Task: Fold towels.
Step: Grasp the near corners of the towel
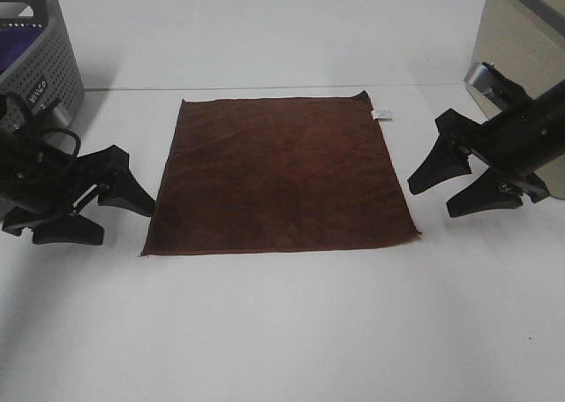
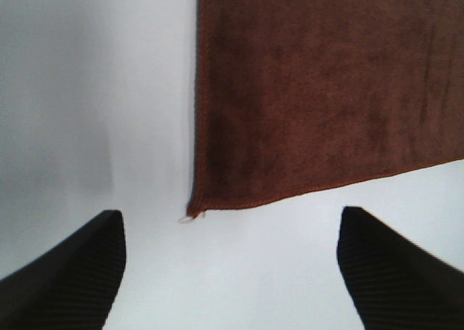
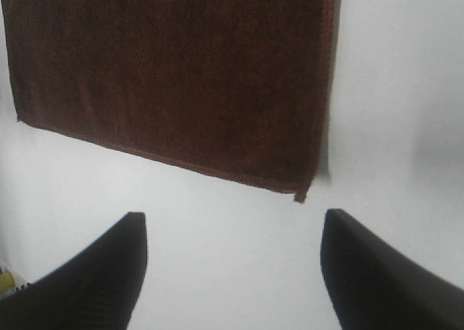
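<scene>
Just one towel (image 1: 278, 174), flat on table (image 1: 282, 331), left gripper (image 1: 128, 224) released, right gripper (image 1: 431, 201) released, both empty.

The table (image 1: 282, 331) lies bare all around the towel (image 1: 278, 172). A basket (image 1: 40, 57) stands back left, a box (image 1: 521, 31) back right.

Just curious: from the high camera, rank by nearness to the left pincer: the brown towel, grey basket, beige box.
From the left pincer:
1. Dark reddish-brown square cloth towel, right beside it, centre.
2. Grey perforated plastic basket, behind it, far left.
3. Beige box, far right corner.
</scene>
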Robot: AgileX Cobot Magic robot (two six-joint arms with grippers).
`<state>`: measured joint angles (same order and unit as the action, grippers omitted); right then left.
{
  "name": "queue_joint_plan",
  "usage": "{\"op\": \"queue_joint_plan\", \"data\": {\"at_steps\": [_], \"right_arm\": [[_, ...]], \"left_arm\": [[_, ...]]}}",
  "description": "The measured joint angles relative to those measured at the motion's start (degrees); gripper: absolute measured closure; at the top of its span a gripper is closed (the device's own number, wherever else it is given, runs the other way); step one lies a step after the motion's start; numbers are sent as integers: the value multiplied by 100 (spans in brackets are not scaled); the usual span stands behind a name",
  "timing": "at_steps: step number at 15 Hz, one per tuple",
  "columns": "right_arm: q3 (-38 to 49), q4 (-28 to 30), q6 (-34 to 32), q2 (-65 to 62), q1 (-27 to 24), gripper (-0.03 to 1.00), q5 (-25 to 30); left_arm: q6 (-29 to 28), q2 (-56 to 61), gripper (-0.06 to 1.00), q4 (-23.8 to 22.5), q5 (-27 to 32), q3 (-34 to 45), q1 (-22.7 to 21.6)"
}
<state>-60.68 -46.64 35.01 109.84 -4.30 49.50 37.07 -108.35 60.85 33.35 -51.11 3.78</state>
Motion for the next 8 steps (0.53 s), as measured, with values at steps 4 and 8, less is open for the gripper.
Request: {"op": "queue_joint_plan", "data": {"at_steps": [4,8], "right_arm": [[-29,-304,286,504,-57,27,-63],[-395,-395,378,911,-57,27,-69]], "left_arm": [[298,-642,20,344,138,-487,0],[321,-1180,16,745,527,-1049,97]]}}
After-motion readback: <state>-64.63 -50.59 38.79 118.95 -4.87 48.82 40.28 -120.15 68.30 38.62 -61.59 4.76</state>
